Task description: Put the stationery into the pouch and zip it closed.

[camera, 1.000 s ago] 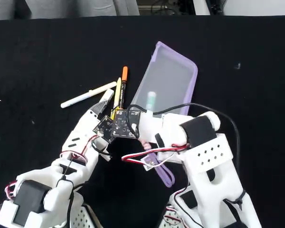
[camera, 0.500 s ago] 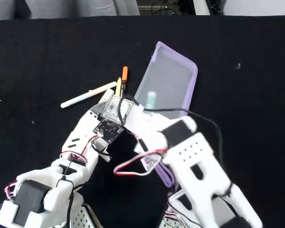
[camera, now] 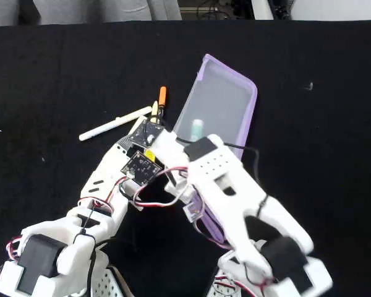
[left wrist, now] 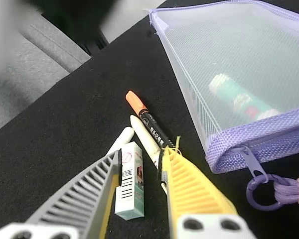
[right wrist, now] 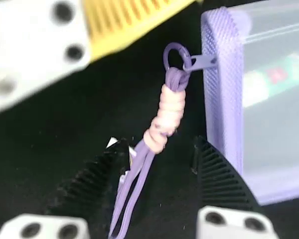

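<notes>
A clear pouch (camera: pixel 226 105) with purple trim lies on the black table, with a green-and-white glue stick (left wrist: pixel 239 97) inside it. To its left lie an orange-capped marker (left wrist: pixel 149 122), a cream pen (left wrist: pixel 143 135) and a white pen (camera: pixel 114 124). My left gripper (left wrist: pixel 139 174) is open, and a small white box (left wrist: pixel 129 189) sits between its grey and yellow fingers. My right gripper (right wrist: pixel 158 147) is open, its black fingers on either side of the purple zipper cord (right wrist: pixel 164 124). The zipper pull (right wrist: pixel 202 62) sits at the pouch's near corner.
In the high view the right arm (camera: pixel 216 173) lies across the pouch's near end and over the left arm's (camera: pixel 105 176) tip. The left gripper's yellow finger (right wrist: pixel 134 17) is close to the zipper cord. Chairs stand beyond the table's far edge.
The right arm has swung leftward and leaned over the pouch's near end, so it now covers the left gripper's tip. The left arm and the stationery have stayed put.
</notes>
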`<action>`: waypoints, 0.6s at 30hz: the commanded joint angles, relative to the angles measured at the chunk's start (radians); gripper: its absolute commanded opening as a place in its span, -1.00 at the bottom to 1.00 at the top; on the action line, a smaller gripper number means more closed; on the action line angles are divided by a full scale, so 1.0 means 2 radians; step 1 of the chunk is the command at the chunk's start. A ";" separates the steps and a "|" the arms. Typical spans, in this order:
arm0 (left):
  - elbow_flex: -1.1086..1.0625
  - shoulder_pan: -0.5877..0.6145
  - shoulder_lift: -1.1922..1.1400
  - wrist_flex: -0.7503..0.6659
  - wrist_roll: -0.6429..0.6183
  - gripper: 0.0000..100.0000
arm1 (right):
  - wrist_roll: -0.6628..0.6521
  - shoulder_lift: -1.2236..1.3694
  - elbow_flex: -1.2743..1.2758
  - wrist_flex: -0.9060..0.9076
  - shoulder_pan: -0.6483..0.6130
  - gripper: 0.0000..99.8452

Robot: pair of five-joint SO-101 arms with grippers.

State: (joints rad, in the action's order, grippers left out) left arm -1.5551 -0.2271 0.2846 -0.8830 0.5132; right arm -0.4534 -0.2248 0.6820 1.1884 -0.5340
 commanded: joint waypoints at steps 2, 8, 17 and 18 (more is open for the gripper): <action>0.000 0.004 0.002 -0.008 0.000 -0.70 | 0.009 0.036 -0.044 -0.027 -0.005 -0.58; 0.001 0.005 0.002 -0.008 0.000 -0.70 | 0.006 0.092 -0.075 -0.030 -0.002 -0.58; 0.003 0.010 0.002 -0.008 0.000 -0.70 | 0.006 0.155 -0.082 -0.049 0.000 -0.58; 0.003 0.010 0.002 -0.008 0.000 -0.70 | 0.006 0.158 -0.082 -0.049 0.005 -0.58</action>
State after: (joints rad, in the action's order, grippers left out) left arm -1.5551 -0.2163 0.2846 -0.8830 0.5132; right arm -0.4442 0.0898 0.5715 1.1009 -0.5355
